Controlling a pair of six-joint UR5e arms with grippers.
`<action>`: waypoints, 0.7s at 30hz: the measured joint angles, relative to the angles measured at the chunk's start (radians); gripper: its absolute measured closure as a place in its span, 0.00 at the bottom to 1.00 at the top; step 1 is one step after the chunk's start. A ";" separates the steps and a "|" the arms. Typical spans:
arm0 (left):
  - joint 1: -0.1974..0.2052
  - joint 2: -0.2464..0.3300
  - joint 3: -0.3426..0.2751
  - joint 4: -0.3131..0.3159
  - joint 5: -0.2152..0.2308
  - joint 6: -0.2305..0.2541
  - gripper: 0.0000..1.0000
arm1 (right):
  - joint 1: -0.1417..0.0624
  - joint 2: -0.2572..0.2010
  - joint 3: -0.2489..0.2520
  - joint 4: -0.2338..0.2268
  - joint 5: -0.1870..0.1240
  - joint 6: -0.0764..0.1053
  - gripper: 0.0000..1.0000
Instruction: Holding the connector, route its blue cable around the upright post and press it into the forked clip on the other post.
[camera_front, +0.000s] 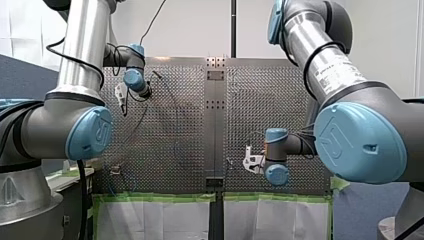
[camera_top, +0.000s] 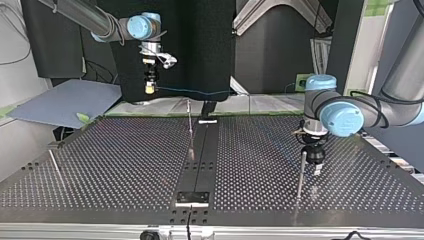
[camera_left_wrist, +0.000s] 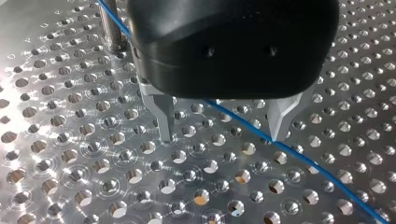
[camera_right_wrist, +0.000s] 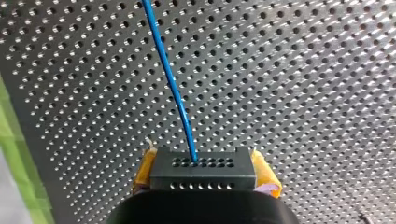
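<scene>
we are clamping the connector in our right hand and holding our left hand apart over the blue cable near the post.

Your left gripper sits low, fingers spread over the blue cable, a post just beside it — tight there. The cable also hangs in the air from the connector in your right gripper toward the middle post. Bare table either side of that post leaves room.

A black panel backs the perforated table; white wall opposite.
</scene>
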 joint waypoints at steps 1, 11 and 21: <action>0.000 0.000 0.000 -0.001 0.000 0.000 0.02 | -0.001 0.004 0.000 -0.001 0.000 0.000 1.00; -0.004 0.000 0.000 -0.010 0.002 -0.012 0.02 | -0.011 0.023 0.000 -0.004 -0.009 0.001 1.00; -0.011 0.001 0.000 -0.037 -0.014 -0.072 0.02 | -0.012 0.027 -0.001 -0.003 -0.014 0.001 1.00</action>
